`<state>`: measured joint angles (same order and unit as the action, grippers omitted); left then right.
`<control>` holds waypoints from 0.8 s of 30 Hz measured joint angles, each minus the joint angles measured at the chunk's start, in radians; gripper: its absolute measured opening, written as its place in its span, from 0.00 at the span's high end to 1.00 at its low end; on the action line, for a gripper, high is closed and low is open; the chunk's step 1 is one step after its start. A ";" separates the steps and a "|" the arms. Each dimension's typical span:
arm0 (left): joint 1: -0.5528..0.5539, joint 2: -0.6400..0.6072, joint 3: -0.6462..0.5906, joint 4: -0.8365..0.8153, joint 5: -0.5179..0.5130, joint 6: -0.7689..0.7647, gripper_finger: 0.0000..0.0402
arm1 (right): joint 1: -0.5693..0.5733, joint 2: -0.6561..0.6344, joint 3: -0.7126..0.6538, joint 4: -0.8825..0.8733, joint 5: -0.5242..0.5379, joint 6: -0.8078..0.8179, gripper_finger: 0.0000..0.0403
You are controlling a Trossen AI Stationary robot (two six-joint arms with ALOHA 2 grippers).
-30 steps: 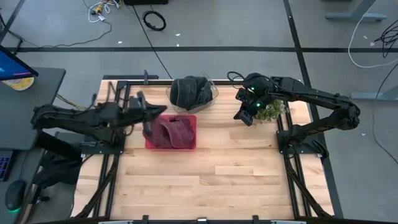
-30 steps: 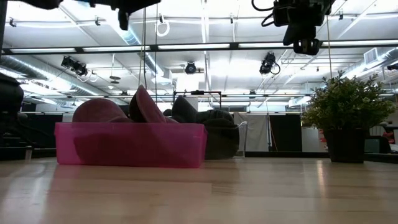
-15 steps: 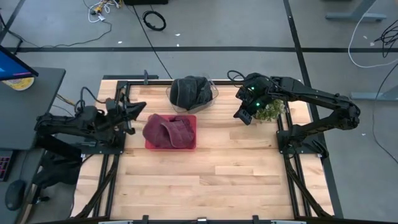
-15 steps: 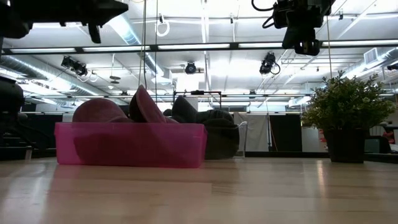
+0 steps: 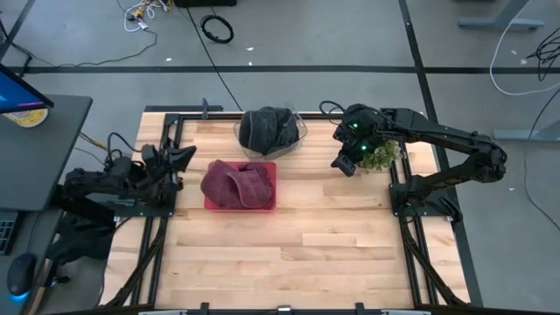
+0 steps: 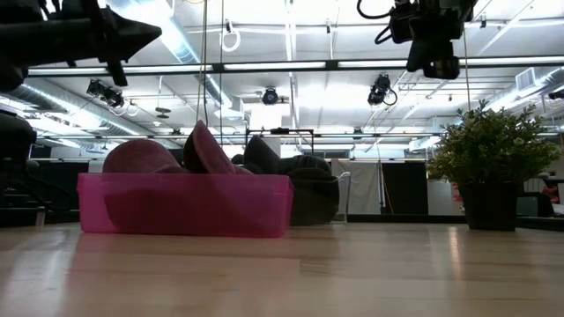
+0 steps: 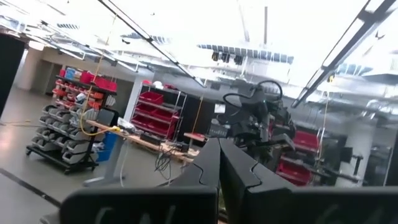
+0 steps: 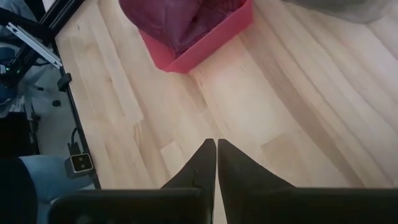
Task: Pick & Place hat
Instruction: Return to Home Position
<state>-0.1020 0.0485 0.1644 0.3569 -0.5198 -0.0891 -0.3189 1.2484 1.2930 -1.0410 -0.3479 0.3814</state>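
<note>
A maroon hat (image 5: 234, 185) lies crumpled in a pink bin (image 5: 270, 168) near the table's far left. In the low view part of the hat (image 6: 204, 147) sticks up above the bin's rim (image 6: 185, 179). My left gripper (image 5: 188, 155) is shut and empty. It hovers level over the table's left edge, left of the bin, pointing right (image 6: 154, 35) (image 7: 219, 142). My right gripper (image 5: 343, 166) is also shut and empty. It hangs high over the far right of the table (image 6: 438, 69) (image 8: 216, 142), well right of the bin (image 8: 205, 46).
A clear bowl (image 5: 297, 138) holding dark hats (image 5: 268, 129) stands behind the pink bin at the far edge. A potted plant (image 5: 383, 156) (image 6: 493, 163) stands at the far right, beside my right gripper. Bare wood fills the table's near half (image 5: 289, 254).
My left arm has drawn back from above the pink bin toward the table's left edge, and its gripper has stayed about level. The maroon hat stays unmoved in the bin.
</note>
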 joint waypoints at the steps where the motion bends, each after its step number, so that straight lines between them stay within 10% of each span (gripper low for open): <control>1: 0.000 -0.020 -0.012 0.001 0.000 0.000 0.99 | 0.000 0.000 0.000 -0.003 0.000 0.003 0.95; 24: 0.000 -0.044 -0.041 -0.102 0.140 0.101 0.99 | 0.000 0.000 0.000 -0.060 0.037 0.026 0.95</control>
<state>-0.1020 0.0044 0.1230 0.2550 -0.3799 0.0116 -0.3191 1.2484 1.2930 -1.1011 -0.3110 0.4076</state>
